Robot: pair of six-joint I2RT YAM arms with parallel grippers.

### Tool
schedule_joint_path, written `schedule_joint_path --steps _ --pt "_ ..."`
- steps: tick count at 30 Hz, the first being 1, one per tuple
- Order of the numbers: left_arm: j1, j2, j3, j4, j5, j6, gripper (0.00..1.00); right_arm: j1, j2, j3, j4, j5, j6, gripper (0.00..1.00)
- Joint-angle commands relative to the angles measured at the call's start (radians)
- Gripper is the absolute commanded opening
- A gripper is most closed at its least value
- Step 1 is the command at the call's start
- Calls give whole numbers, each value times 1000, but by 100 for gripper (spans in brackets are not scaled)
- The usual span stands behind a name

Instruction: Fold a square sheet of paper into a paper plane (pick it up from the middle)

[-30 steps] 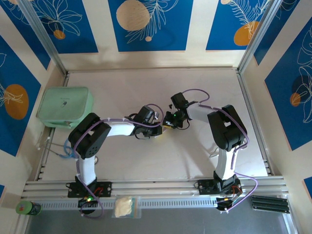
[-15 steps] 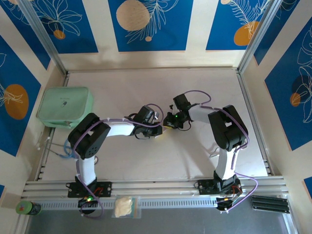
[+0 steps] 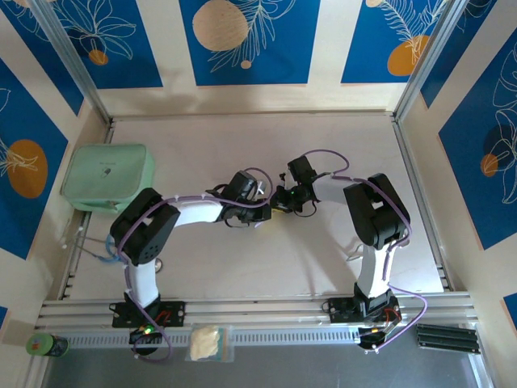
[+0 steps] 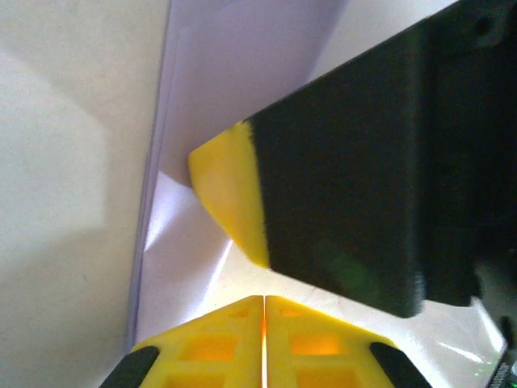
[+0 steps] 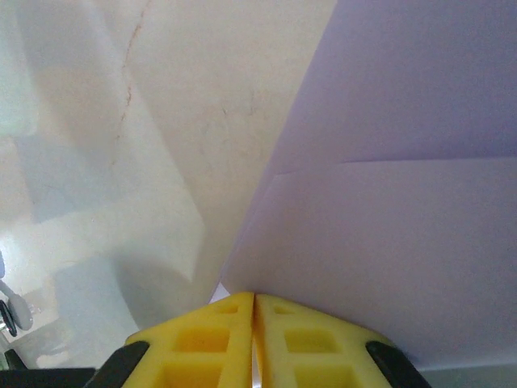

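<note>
Lilac on the sheet of paper [image 5: 388,226], folded part way, down in the middle of the bench [image 5: 161,121]. Pressed tight together at its edge: left gripper [image 4: 263,303], and right gripper [image 5: 254,297] too. Cannot tell if nipping it or just pushing down. Looks like squashing a crease [image 5: 363,162] flat, early in the folding. Next, probably sliding along the fold, gently, without tearing.

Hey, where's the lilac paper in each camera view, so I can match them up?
Top external: hidden where the left gripper and right gripper meet, mid-table.
Left wrist: lilac paper runs from top centre to bottom left.
Right wrist: lilac paper covers the right side.
Shared landmark: the right gripper's yellow fingers.
</note>
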Motion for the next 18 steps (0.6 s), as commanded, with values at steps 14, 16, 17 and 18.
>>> schedule_joint_path --steps 14,16,17,18 --pt "43 31 -94 42 40 -7 9 -2 111 5 -148 107 -53 10" --pt "45 18 -124 61 44 -17 9 -2 119 13 -161 112 -53 10" --pt "48 12 -135 64 44 -17 9 -2 122 16 -167 115 -52 10" --pt "50 6 -144 63 47 -16 8 -2 126 21 -174 118 -54 10"
